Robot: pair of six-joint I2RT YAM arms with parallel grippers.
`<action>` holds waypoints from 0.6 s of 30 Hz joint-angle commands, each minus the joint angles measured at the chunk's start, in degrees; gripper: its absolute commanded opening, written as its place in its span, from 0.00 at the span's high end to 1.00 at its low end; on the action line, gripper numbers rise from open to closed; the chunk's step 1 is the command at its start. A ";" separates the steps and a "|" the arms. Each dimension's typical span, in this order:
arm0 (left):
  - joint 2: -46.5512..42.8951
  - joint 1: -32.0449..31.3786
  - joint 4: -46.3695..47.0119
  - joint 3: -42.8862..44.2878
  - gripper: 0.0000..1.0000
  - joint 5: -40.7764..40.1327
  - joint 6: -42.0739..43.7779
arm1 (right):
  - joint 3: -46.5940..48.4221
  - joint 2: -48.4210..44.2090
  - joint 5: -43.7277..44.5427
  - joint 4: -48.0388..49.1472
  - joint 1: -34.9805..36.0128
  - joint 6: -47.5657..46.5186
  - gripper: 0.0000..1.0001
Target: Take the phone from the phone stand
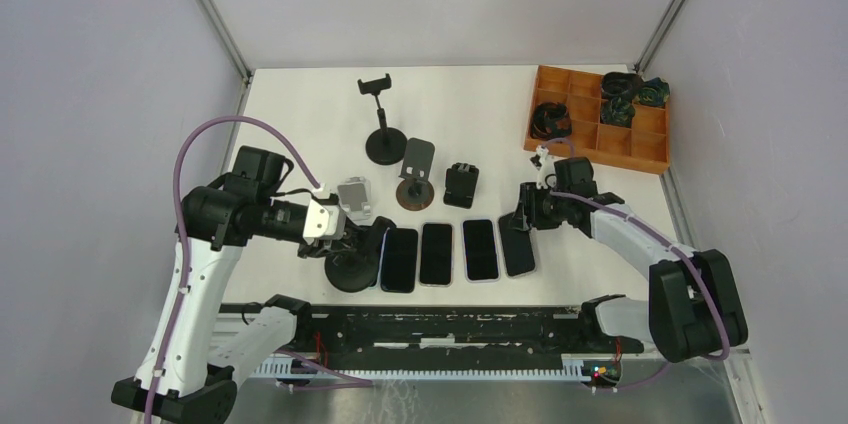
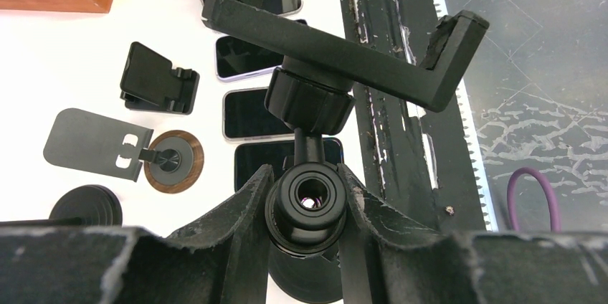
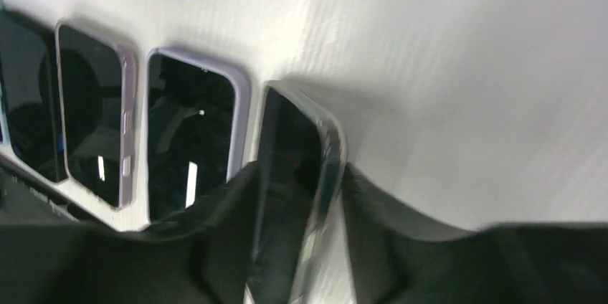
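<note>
The black phone stand (image 1: 352,262) stands at the front left of the table. My left gripper (image 1: 340,236) is shut on its ball-joint stem (image 2: 308,203), a finger on each side. The stand's clamp cradle (image 2: 337,49) is empty. My right gripper (image 1: 523,216) is opening around the edges of a dark phone in a clear case (image 3: 290,153), which is tilted with its far end at the table. In the top view this phone (image 1: 517,246) is at the right end of a row of phones.
Three other phones (image 1: 436,254) lie face up in the row. Behind it are a silver stand (image 1: 355,194), a wood-based stand (image 1: 415,184), a small black folding stand (image 1: 461,184) and a tall stand (image 1: 383,134). An orange tray (image 1: 645,149) sits back right. A black rail (image 1: 450,329) runs along the front edge.
</note>
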 commanded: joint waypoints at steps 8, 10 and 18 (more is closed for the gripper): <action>0.06 -0.30 1.37 4.63 0.98 6.22 0.59 | 5.83 -12.76 13.81 0.36 -0.45 1.59 0.28; 0.08 -0.30 1.34 4.36 0.98 6.45 0.64 | 7.50 -15.78 8.23 3.10 -0.37 3.02 0.28; 0.61 -0.32 1.23 4.17 0.98 8.33 0.33 | 15.43 -17.04 -20.53 27.49 12.13 15.16 0.16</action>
